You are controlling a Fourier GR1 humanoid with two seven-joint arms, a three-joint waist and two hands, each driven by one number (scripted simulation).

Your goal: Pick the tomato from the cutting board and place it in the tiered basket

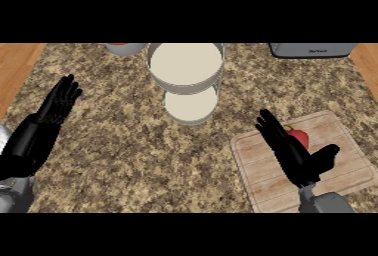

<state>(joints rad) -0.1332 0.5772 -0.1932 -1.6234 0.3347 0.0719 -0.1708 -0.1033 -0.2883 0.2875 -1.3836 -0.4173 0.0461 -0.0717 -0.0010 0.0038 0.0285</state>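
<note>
A red tomato [299, 137] lies on the wooden cutting board [343, 150] at the lower right, partly hidden behind my right hand. My right hand [291, 152] is over the board, open, its straight fingers pointing up-left beside the tomato and its thumb spread to the right. The tiered basket [186, 65] stands at the back centre, seen from above as a large upper tier with a smaller lower tier [191, 106] showing below it. My left hand [57, 102] rests open at the left edge, fingers up.
A grey bowl [127, 48] sits at the back, left of the basket. A grey appliance [311, 50] stands at the back right. The speckled stone counter [133, 150] is bordered by wooden strips at both sides.
</note>
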